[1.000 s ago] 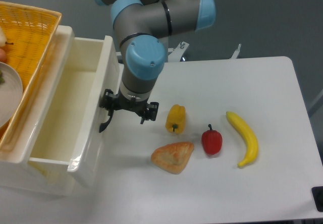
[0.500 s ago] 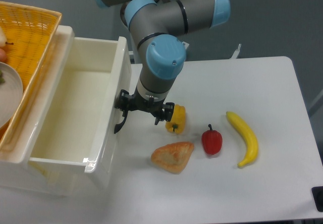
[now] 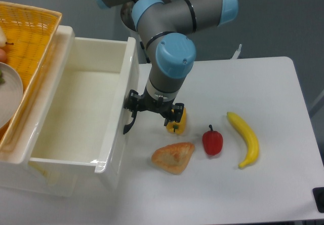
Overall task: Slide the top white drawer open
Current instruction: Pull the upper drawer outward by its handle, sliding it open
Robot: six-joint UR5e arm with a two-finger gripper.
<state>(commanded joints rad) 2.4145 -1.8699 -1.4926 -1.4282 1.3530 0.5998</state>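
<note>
- Your top drawer (image 3: pixel 76 113) stands pulled well out from the white cabinet (image 3: pixel 61 37) at the left edge of the tabletop (image 3: pixel 243 184); you can see down into its bare white inside.
- Its front panel runs along the right side of the box, with the curved black handle (image 3: pixel 129 123) on the outer face.
- Your gripper (image 3: pixel 153 109) hangs just beside that front panel, pointing down. One of its jaws sits right at the handle, the other stands out to the right, so the jaws read as spread; you cannot tell whether they actually hold the handle.
- The arm (image 3: pixel 169 58) comes down from the top of the view, grey with blue caps.
- A yellow pepper (image 3: pixel 177 123) lies just right of the jaws, partly hidden by them.
- A piece of bread (image 3: pixel 173 157) lies nearer the front edge, with a red pepper (image 3: pixel 212 141) to its right.
- A banana (image 3: pixel 245 138) lies further right, toward the right edge.
- A yellow wicker basket (image 3: pixel 25 42) sits on top of the cabinet at the left edge of the view, holding a white plate (image 3: pixel 9 96).
</note>
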